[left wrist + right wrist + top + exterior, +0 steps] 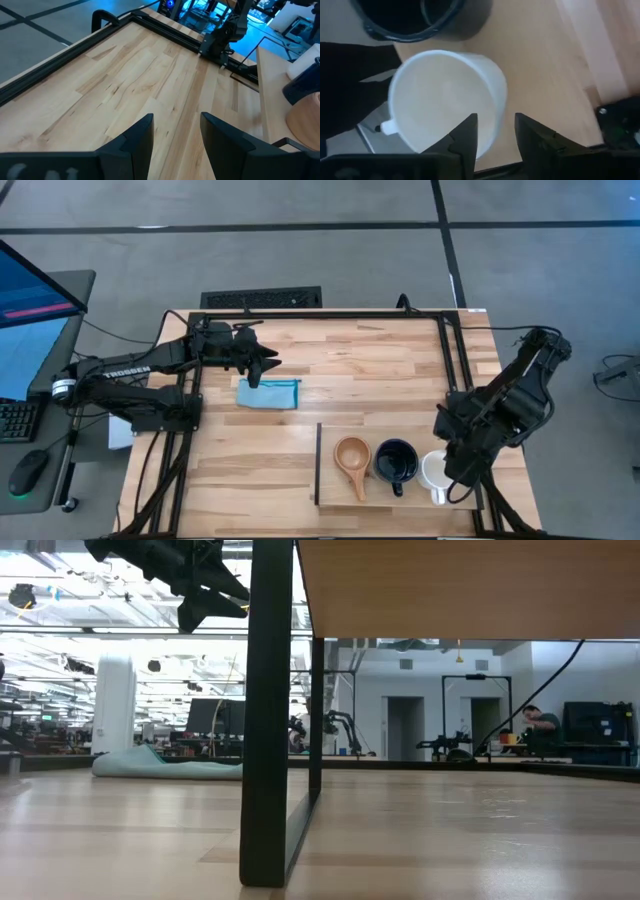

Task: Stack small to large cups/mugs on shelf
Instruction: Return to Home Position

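Three cups stand in a row on the shelf (pixel 400 492) at the table's near right: a tan wooden cup (pixel 352 456), a black mug (pixel 397 461) and a white mug (pixel 433 471). My right gripper (pixel 457 480) points down over the white mug (pixel 445 100) and is open. One finger (pixel 465 137) stands over the mug's hollow and the other (pixel 535 142) outside its wall, with a gap showing on each side. My left gripper (pixel 266 364) hangs open above the blue cloth (pixel 268 393), holding nothing (pixel 175 135).
The shelf is a raised board on dark legs (pixel 270 720), with free table under it. The blue cloth (pixel 170 765) lies on the planked tabletop left of centre. A black frame (pixel 330 315) runs along the far and side edges. A screen, keyboard and mouse sit beyond the left edge.
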Controlling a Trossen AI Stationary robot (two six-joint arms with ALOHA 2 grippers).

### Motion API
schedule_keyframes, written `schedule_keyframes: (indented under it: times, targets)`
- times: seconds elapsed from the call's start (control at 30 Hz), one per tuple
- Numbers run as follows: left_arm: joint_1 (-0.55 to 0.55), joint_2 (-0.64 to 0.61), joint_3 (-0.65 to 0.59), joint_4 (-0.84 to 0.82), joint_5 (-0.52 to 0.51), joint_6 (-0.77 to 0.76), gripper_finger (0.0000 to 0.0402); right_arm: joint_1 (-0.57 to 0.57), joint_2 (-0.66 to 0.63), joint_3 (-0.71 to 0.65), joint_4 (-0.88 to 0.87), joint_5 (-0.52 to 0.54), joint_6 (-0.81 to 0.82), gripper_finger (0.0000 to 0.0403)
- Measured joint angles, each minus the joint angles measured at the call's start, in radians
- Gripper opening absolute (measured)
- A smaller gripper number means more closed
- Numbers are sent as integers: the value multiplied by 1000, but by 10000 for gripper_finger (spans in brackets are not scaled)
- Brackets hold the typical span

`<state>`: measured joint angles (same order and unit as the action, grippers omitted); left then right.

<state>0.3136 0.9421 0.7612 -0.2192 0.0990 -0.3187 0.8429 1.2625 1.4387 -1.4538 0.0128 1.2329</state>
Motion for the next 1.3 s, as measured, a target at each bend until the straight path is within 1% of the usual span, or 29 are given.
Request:
schedule_keyframes:
  times: [0.47, 0.83, 1.1, 1.3]
  targets:
    - [0, 0, 0, 0, 0, 0, 153, -49, 0, 0, -36, 3, -28, 130]
    - [0, 0, 0, -4, 0, 1, 153, -67, 0, 0, -34, -3, -29, 127]
    - [0, 0, 0, -43, 0, 1, 153, -52, 0, 0, -83, -18, 39, 127]
    - [0, 0, 0, -45, 0, 1, 153, -51, 0, 0, -82, -22, 42, 127]
